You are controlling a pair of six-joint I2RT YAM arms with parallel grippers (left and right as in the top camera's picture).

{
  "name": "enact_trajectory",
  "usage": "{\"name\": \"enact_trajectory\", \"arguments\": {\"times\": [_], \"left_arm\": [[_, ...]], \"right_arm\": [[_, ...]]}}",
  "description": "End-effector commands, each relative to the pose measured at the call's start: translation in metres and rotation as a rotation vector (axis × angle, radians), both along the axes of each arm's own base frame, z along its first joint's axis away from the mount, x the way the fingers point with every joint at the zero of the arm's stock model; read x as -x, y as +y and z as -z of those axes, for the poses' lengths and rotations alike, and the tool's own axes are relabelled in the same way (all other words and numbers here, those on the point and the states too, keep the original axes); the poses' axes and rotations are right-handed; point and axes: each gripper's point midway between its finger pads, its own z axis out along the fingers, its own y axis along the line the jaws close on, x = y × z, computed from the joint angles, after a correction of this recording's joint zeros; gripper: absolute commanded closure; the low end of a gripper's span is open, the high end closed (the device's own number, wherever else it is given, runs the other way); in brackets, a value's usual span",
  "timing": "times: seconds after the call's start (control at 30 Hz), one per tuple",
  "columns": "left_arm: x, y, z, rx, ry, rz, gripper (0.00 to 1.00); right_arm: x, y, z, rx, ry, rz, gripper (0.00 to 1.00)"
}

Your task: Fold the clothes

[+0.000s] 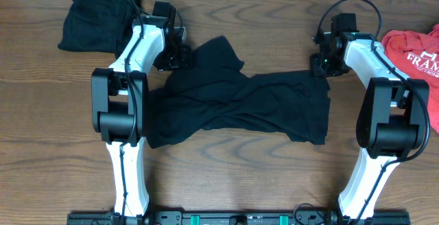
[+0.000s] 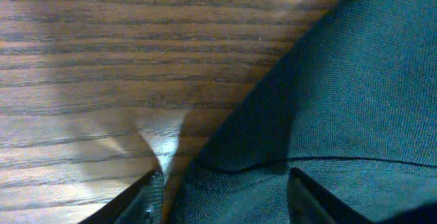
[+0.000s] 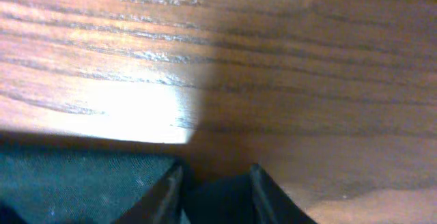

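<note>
Grasp stage on black top (image 1: 240, 105), crumpled on counter (image 1: 226, 184) betw. arms: left tool (image 2: 225, 190) spread astride far-left hem, right tool (image 3: 215, 183) closing around far-right corner; next prob. needs both closed, then even lift & fold.

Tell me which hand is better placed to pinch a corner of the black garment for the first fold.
Right, probably: the right hand has its fingers close together with the black garment's corner edge between them. The left hand stands wider, over the fabric's edge.
</note>
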Motion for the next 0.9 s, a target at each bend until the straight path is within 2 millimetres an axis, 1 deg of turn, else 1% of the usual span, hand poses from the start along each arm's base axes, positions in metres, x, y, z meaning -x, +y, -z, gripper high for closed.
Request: {"name": "enact_trajectory", "arguments": {"times": [0.0,0.1,0.13,0.2,0.23,0.3,0.5,0.6,0.73,0.87], "left_arm": [[0.009,0.001,0.016,0.000,0.046,0.011,0.49],[0.009,0.001,0.016,-0.001,0.045,0.011,0.67],[0.008,0.001,0.016,-0.001,0.044,0.011,0.72],[0.006,0.000,0.013,0.000,0.038,0.011,0.88],[0.005,0.000,0.011,0.001,0.032,0.011,0.93],[-0.001,-0.001,0.006,0.003,0.013,0.011,0.94],[-0.024,-0.004,-0.016,0.013,-0.072,0.011,0.94],[-0.035,-0.005,-0.028,0.017,-0.110,0.011,0.94],[-0.047,-0.006,-0.054,0.023,-0.156,0.010,0.94],[-0.049,-0.006,-0.087,0.028,-0.199,0.011,0.94]], "right_arm": [[0.003,0.000,0.010,-0.019,0.017,-0.001,0.76],[0.001,-0.001,0.009,-0.018,0.011,-0.001,0.87],[0.001,-0.001,0.009,-0.018,0.009,0.000,0.90],[-0.003,-0.002,0.007,-0.020,-0.003,0.012,0.93],[-0.005,-0.002,0.005,-0.020,-0.010,0.012,0.95],[-0.012,-0.002,-0.001,-0.021,-0.029,0.020,0.99],[-0.042,-0.004,-0.030,-0.023,-0.125,0.034,0.99],[-0.059,-0.004,-0.048,-0.025,-0.180,0.046,0.99],[-0.077,-0.005,-0.077,-0.031,-0.243,0.062,0.99],[-0.084,-0.005,-0.103,-0.032,-0.266,0.066,0.99]]}}
